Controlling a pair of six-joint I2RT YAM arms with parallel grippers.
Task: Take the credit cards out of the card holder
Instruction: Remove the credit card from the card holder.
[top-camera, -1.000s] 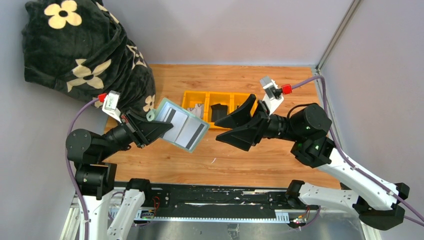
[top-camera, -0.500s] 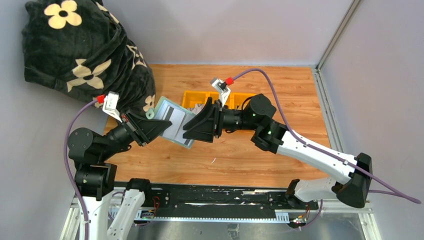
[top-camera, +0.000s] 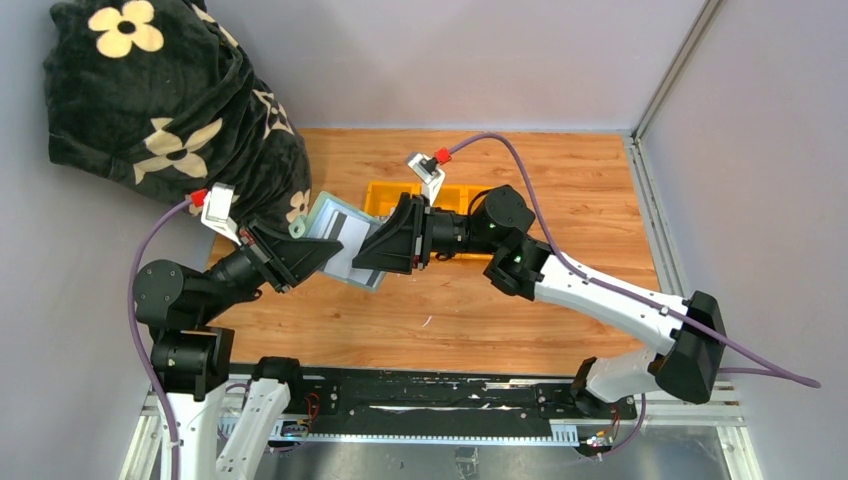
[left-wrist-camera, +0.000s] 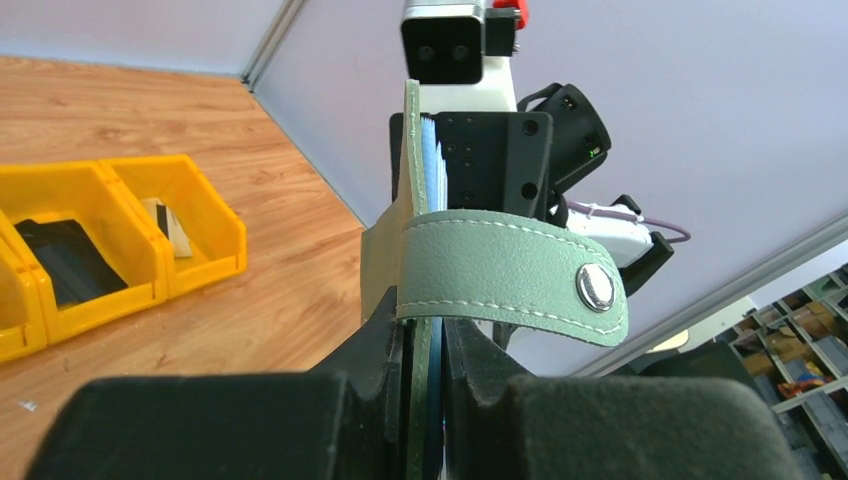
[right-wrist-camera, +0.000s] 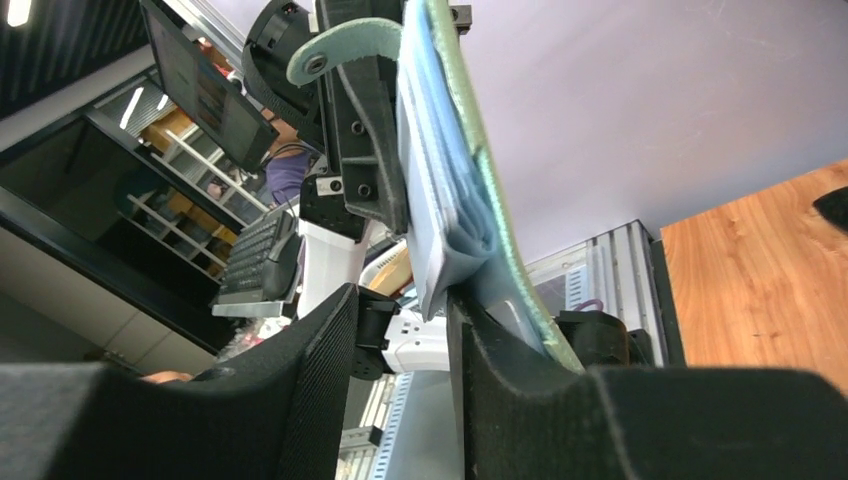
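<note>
The black left arm (top-camera: 190, 290) angles right from the frame's left, its black two-finger left gripper (top-camera: 322, 252) clamped on the sage-green folding card holder (top-camera: 335, 222). The white-and-black right arm (top-camera: 600, 295) stretches from lower right to centre, its right gripper (top-camera: 362, 260) parted (a gap shows between the fingers).

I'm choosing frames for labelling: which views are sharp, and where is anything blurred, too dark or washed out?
Top external: evenly lit and sharp, card holder clear. Left wrist: strap crisp, left fingers a dark, soft mass. Right wrist: right fingers black with detail lost, blue leaves sharp, room behind dim.
</note>
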